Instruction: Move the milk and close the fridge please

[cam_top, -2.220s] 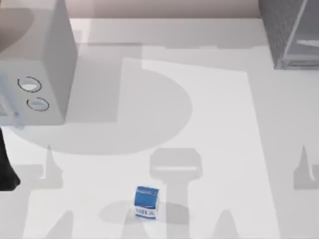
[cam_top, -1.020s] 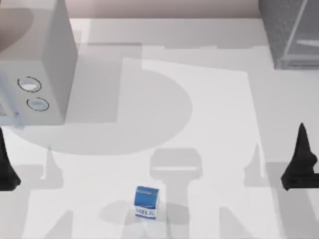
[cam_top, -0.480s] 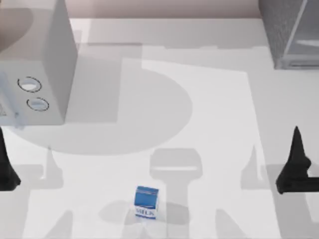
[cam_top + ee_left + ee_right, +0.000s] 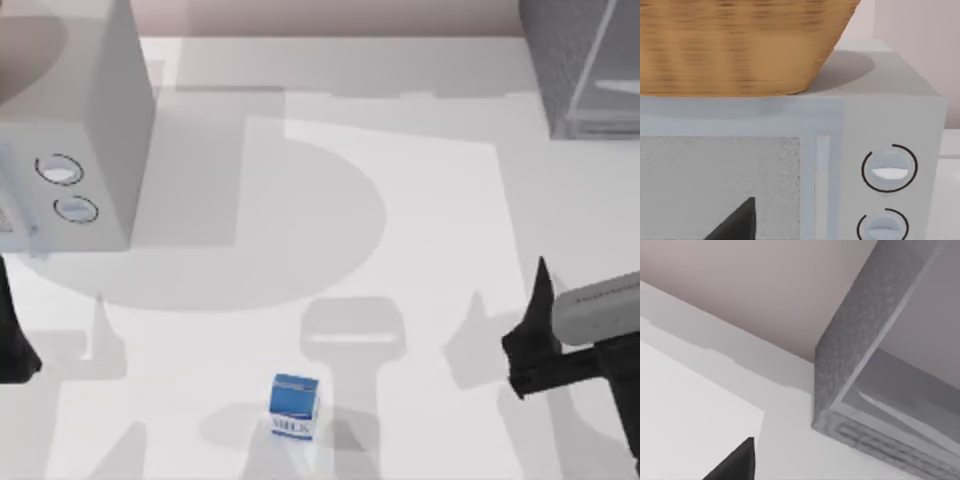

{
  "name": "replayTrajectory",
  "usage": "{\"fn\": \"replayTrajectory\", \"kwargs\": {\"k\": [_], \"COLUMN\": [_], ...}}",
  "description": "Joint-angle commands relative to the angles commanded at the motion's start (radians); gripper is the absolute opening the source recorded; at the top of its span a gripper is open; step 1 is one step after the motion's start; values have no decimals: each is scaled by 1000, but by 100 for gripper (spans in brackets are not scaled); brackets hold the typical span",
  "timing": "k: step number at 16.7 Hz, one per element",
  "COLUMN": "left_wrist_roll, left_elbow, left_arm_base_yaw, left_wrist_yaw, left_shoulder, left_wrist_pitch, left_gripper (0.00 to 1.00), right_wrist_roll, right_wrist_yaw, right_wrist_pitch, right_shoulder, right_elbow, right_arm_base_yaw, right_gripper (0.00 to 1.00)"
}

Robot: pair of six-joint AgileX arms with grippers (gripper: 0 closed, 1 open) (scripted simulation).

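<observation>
The milk (image 4: 294,406) stands upright on the table (image 4: 430,200) at the lower centre of the top view, blue top up and the lettered white face toward the bottom edge of the frame, with nothing touching it. Expect it to be a light, boxy carton with flat, fairly stiff walls that could dent or slide under a hard squeeze; judge it smooth enough to slip if pinched near an edge. Take hold across two opposite flat side faces, about mid-height on the blue band, and apply moderate force only. The right gripper (image 4: 535,345) sits at the lower right of the top view, well apart from the carton; you cannot tell from these views whether its fingers are spread or closed, and it grips nothing visible. Its wrist view looks toward the fridge (image 4: 580,60), the dark speckled cabinet at the upper right corner of the top view, whose paler door panel appears to stand away from the body, so treat the door as not yet shut. The left gripper (image 4: 12,340) is parked at the left edge of the top view, just in front of the microwave (image 4: 100,130) with a wicker basket (image 4: 740,45) on top; its finger state is likewise undetermined.
</observation>
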Motion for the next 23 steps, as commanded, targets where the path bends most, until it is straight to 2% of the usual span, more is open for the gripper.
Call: {"fn": "replayTrajectory", "kwargs": {"k": [10,23], "left_wrist_roll": [0,0], "left_elbow": [0,0], "left_arm_base_yaw": [0,0], "left_wrist_yaw": [0,0], "left_shoulder": [0,0], "left_wrist_pitch": [0,0], "left_gripper": [100,100], "right_wrist_roll": [-831,-1684], "right_wrist_yaw": [145,244], "right_wrist_pitch": [-442,-904], "right_shoulder": [320,676], "right_elbow": [332,725], "right_arm_base_yaw": [176,334], "right_gripper": [100,100]}}
